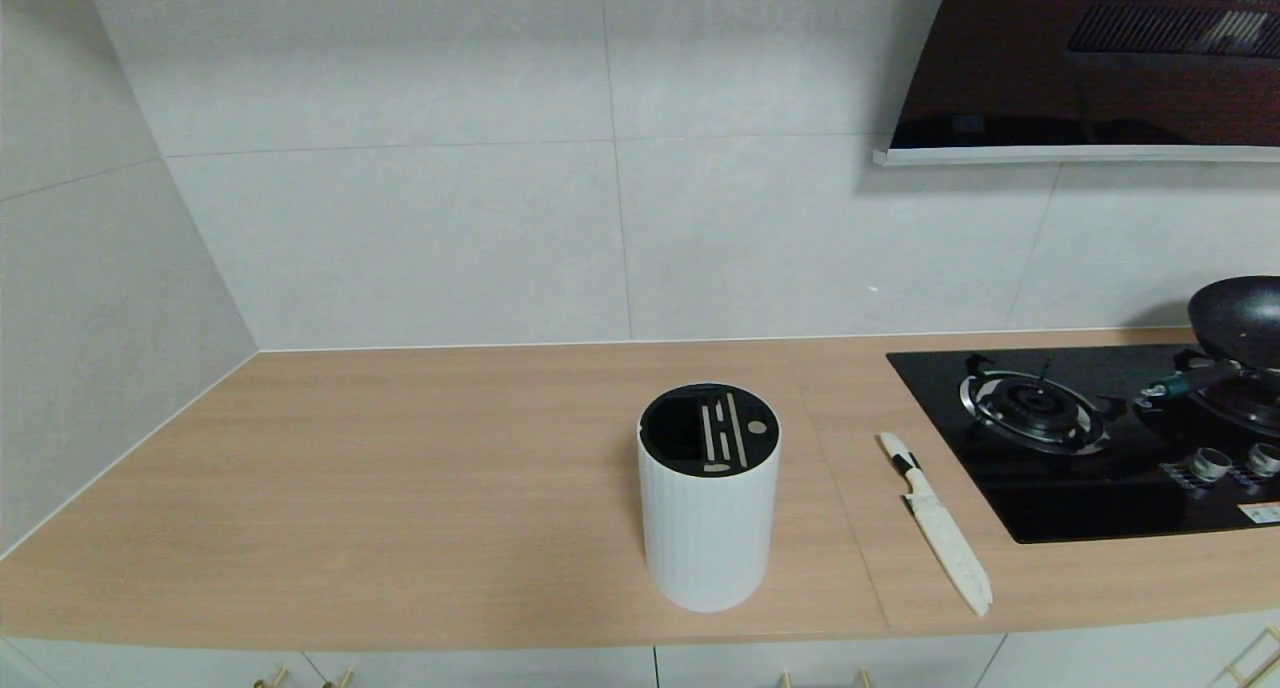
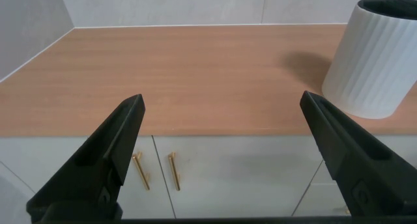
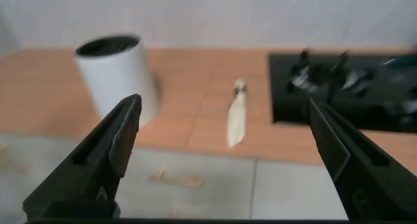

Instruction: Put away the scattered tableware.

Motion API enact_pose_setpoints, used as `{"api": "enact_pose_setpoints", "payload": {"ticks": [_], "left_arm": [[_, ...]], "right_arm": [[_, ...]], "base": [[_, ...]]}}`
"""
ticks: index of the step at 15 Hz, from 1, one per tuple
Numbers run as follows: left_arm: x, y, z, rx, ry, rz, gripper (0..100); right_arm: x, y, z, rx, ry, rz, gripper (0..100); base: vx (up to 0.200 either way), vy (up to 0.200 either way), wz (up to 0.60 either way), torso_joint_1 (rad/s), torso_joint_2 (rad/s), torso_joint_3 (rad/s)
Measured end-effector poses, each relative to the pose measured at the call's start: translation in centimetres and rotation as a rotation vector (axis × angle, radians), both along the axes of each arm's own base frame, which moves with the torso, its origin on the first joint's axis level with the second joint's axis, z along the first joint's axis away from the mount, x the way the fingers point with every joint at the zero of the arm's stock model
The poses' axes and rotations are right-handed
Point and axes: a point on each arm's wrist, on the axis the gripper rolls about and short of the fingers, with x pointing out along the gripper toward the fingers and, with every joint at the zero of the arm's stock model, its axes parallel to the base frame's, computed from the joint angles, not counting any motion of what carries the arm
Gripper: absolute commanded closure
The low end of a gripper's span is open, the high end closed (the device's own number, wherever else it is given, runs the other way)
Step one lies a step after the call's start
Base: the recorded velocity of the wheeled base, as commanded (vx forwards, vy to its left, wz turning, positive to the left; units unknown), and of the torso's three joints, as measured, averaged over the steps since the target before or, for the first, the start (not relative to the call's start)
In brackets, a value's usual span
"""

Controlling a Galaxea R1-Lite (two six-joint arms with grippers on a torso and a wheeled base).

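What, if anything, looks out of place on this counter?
The cream knife lies loose on the wooden counter, between the white slotted holder and the hob, blade toward the front edge. It presumably belongs in the holder. Nothing looks spilled or damaged.

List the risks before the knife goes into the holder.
1. The knife lies flat on the counter, its near end close to the front edge; a clumsy grasp might nudge it off.
2. The slots in the knife holder look narrow; a misaligned blade could jam or tip the freestanding holder.
3. The knife lies right beside the gas hob; a sideways push may slide it onto the glass.
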Motion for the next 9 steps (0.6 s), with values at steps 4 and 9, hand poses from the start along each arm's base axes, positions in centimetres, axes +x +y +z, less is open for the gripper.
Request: {"api": "enact_pose_setpoints", "payload": {"ticks": [4, 9], "left_arm": [[0.0, 0.0, 0.0, 0.0, -0.001, 0.0, 0], [0.0, 0.0, 0.0, 0.0, 0.0, 0.0, 0]], "right_arm": [[5.4, 0.4, 3.1, -0.01, 0.245, 0.075, 0], [15.5, 1.5, 4.9, -0.028, 0.382, 0.076, 0]], "base": [[0.0, 0.0, 0.0, 0.0, 0.0, 0.0], [0.0, 0.0, 0.0, 0.0, 0.0, 0.0]]}}
